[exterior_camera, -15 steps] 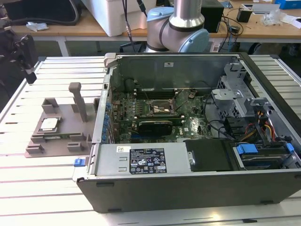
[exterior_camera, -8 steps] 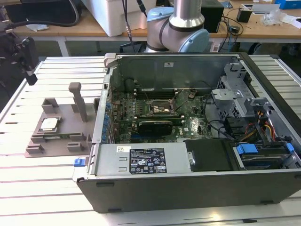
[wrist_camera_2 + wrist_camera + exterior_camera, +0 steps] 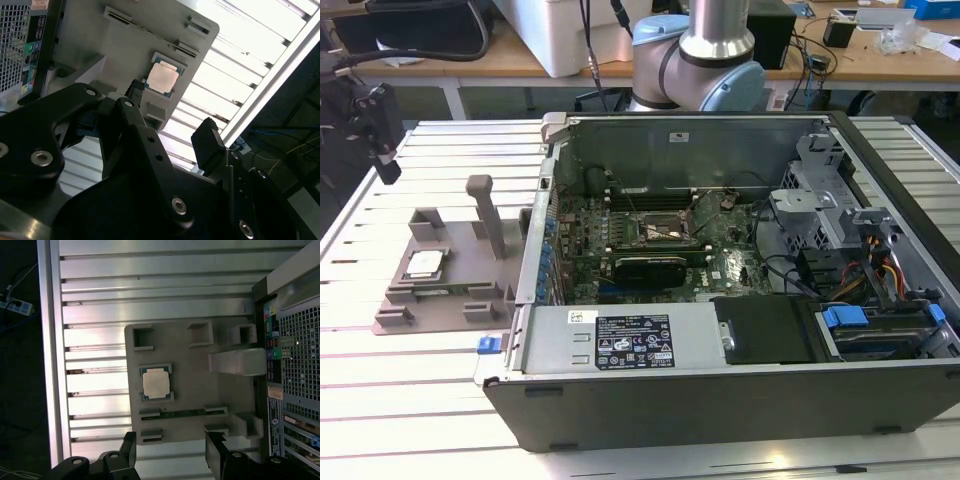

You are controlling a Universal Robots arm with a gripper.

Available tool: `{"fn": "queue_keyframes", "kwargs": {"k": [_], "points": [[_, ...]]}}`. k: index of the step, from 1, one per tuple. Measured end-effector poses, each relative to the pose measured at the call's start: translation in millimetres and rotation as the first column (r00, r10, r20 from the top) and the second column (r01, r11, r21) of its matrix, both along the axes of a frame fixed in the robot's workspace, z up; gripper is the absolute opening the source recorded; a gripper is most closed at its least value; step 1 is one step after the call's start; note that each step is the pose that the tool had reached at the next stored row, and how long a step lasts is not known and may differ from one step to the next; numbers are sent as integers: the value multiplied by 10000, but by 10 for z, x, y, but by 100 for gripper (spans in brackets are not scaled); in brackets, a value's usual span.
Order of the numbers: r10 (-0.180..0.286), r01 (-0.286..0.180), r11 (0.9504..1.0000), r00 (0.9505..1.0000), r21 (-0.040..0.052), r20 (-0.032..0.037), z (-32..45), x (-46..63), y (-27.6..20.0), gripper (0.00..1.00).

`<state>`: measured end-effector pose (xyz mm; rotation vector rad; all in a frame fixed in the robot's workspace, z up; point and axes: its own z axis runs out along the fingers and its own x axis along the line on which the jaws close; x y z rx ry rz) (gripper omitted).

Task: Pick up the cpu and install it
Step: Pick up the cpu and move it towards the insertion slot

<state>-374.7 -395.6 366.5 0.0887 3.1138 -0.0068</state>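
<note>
Gripper (image 3: 172,455) hangs over the grey tray (image 3: 195,370), jaws wide apart and holding nothing. Cpu (image 3: 155,382) lies flat in a tray recess, beside the open case (image 3: 720,400). A black-and-white label (image 3: 633,342) inside the case is too small to read.

- Open computer case (image 3: 720,405) lying on its side, filling the 3 o'clock half of the exterior view, on the slatted aluminium table (image 3: 420,400).
- Inside, a green motherboard (image 3: 582,268); a silver power supply (image 3: 620,340) with 2 labels at its 6 o'clock.
- Grey fixture plate (image 3: 460,262) just beside the case, at its 9 o'clock, with 1 upright post (image 3: 485,215) standing on it.
- Small blue tab (image 3: 488,344) just beside the case's corner, at 7 o'clock.
- Wooden workbench (image 3: 510,62) behind, at 12 o'clock.
</note>
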Motion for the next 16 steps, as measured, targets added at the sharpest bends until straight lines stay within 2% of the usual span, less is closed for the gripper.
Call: {"fn": "queue_keyframes", "kwargs": {"k": [16], "points": [[0,0,10000,10000,0,0,-78,0,0,66]]}}
